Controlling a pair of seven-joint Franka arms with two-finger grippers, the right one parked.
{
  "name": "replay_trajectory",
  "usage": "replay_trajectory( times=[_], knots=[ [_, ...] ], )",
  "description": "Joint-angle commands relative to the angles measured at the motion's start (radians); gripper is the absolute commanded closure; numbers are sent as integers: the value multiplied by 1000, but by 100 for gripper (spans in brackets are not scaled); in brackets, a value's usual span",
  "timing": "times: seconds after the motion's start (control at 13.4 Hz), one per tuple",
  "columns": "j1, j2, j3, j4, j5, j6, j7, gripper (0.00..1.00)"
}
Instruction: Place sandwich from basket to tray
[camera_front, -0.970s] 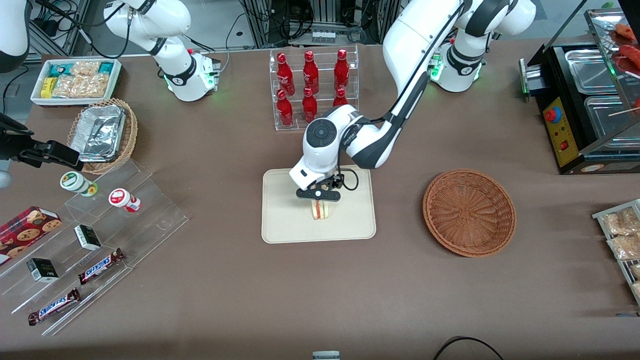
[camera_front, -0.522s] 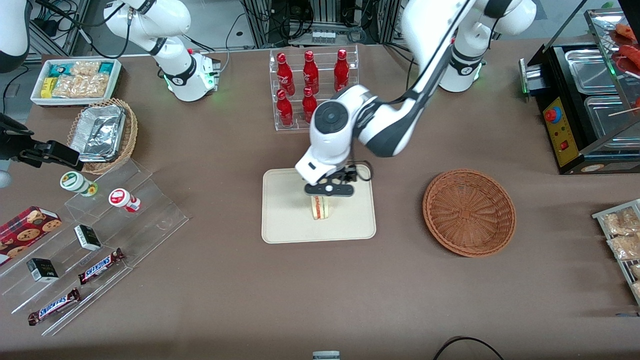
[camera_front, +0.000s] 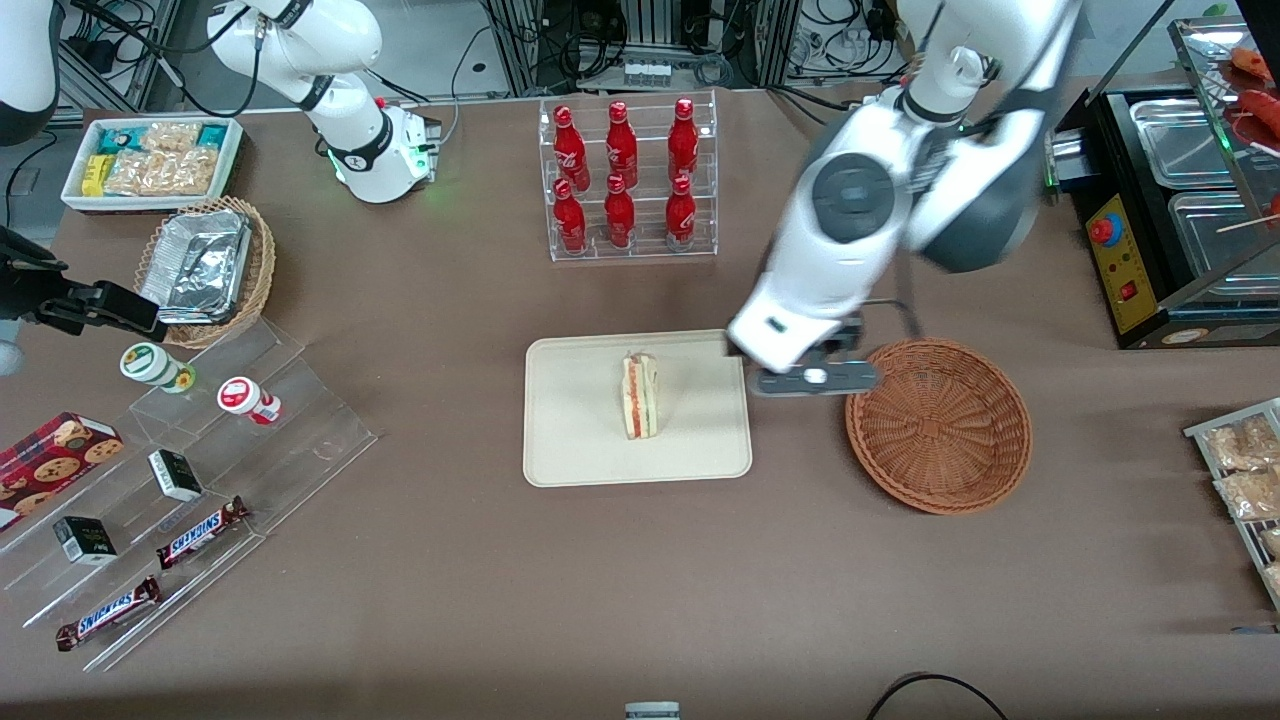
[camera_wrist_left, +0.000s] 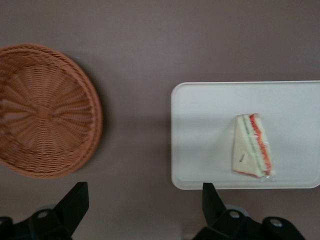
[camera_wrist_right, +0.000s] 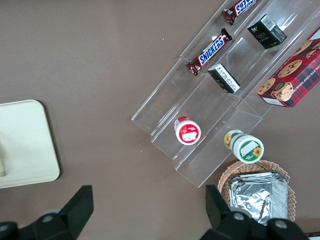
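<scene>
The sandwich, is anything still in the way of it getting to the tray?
Nothing visible: the sandwich already lies on the tray. The basket is empty. The open pincer hangs above the table between tray and basket, holding nothing.

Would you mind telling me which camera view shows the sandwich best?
The left wrist view: the sandwich lies unobstructed on the tray, its filling layers clear, the open tool above the table between tray and basket. The front view shows it smaller; the right wrist view shows only a sliver.

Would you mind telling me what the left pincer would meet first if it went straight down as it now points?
Probably bare table: the open pincer hangs over the gap between basket and tray, though depth is unclear.
</scene>
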Motion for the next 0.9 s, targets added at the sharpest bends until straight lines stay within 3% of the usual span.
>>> replay_trajectory(
  times=[0.0,0.82],
  knots=[
    [94,-89,-10,-36,-8,-105,137,0],
    [432,-270,-9,-117,5,-164,501,0]
  ],
)
